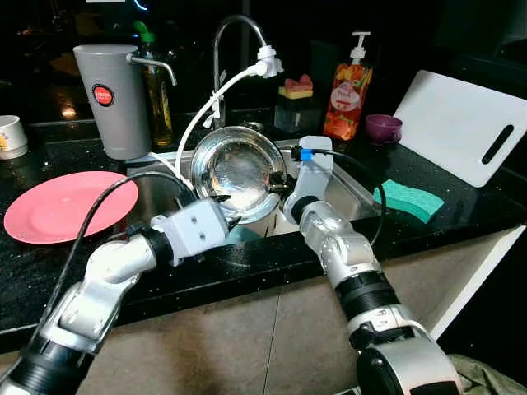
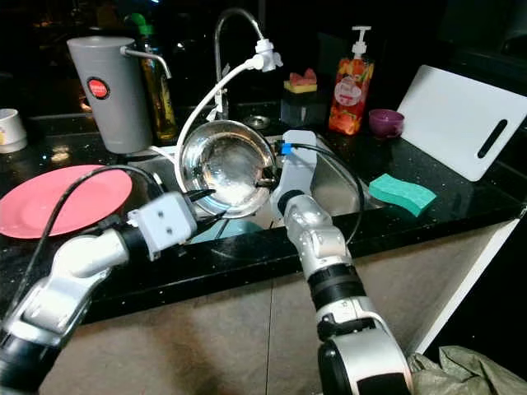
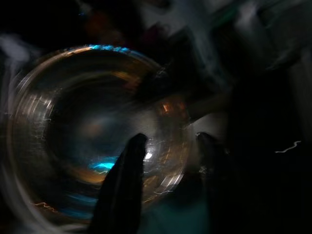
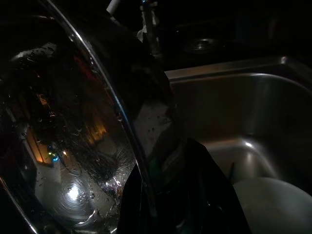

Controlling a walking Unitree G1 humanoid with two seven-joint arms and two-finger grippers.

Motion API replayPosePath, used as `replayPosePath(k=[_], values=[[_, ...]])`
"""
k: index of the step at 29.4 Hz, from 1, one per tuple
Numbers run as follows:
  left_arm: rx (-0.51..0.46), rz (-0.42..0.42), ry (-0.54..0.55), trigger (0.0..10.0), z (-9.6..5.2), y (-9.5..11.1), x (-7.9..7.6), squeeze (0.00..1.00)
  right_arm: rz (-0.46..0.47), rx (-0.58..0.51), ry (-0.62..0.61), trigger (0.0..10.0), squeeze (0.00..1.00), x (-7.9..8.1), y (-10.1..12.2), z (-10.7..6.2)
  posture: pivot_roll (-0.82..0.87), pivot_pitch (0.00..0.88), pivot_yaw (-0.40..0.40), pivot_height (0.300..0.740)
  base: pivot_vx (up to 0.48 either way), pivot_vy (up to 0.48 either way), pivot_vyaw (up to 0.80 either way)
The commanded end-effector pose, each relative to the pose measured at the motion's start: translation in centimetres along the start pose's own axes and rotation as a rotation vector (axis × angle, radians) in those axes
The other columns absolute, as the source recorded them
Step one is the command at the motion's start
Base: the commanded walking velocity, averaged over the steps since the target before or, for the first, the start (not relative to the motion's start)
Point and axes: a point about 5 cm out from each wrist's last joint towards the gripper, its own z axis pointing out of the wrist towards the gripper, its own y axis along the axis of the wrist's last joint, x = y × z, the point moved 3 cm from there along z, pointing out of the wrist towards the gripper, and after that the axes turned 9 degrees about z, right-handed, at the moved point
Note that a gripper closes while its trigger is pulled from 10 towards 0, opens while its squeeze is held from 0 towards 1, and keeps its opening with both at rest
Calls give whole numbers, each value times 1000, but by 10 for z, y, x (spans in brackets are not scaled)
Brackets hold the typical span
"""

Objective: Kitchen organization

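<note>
Steel bowl (image 1: 237, 174) tipped up on edge over the sink (image 1: 346, 193), hollow facing forward toward the head camera, pinched at the rim by the right gripper only. Left gripper (image 1: 221, 207) at the lower left rim: fingers open beside the bowl, not closed on the rim. Right gripper (image 1: 280, 188) at the right rim, astride the metal, one finger (image 4: 192, 180) behind the wall, clamped. Bowl thus between the two sets of fingers, held by the right alone, neither arm clearly nearer. Next move likely turns on that tilt: rim line running across from one gripper to the other. Right wrist view adds water drops on the bowl's inside and a pale round dish (image 4: 273, 204) lying in the basin below the fingers. Left wrist view blurred. Head views add the pink plate (image 1: 64, 206) well off to the left and a green sponge (image 1: 409, 200) to the right.
</note>
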Motion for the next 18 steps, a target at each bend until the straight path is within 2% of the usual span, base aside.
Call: replayPosePath(k=[1, 3, 4, 5, 7, 10, 12, 14, 17, 18], values=[[-40, -247, -83, 10000, -7, 8, -16, 0, -24, -57, 15, 10000, 0, 4, 8, 2, 93, 115, -46, 740, 0, 0, 0], [-40, -247, -83, 10000, -7, 8, -16, 0, -24, -57, 15, 10000, 0, 4, 8, 2, 93, 115, -46, 740, 0, 0, 0], [-77, -407, -110, 10000, -14, 15, -24, 0, -22, -79, 25, 10000, 0, 6, 9, 2, 96, 119, -43, 740, 0, 0, 0], [-93, -486, -126, 10000, -19, 17, -29, 0, -20, -85, 27, 10000, 0, 6, 9, 2, 95, 122, -42, 740, 0, 0, 0], [-93, -486, -126, 10000, -19, 17, -29, 0, -20, -85, 27, 10000, 0, 6, 9, 2, 95, 122, -42, 740, 0, 0, 0], [-111, -690, -216, 10000, -35, 25, -54, 0, -28, -90, 26, 10000, 0, 4, 8, 3, 92, 125, -41, 740, 0, 0, 0], [-111, -690, -216, 10000, -35, 25, -54, 0, -28, -90, 26, 10000, 0, 4, 8, 3, 92, 125, -41, 740, 0, 0, 0], [-84, -767, -284, 10000, -46, 30, -69, 0, -48, -89, 25, 10000, 0, 3, 5, 4, 96, 127, -43, 740, 0, 0, 0], [-55, -784, -324, 10000, -52, 31, -77, 0, -66, -82, 25, 10000, 0, 3, 3, 5, 96, 127, -43, 740, 0, 0, 0], [-7, -788, -358, 10000, -59, 29, -86, 0, -82, -76, 24, 10000, 0, 4, 0, 6, 96, 127, -43, 740, 0, 0, 0]])
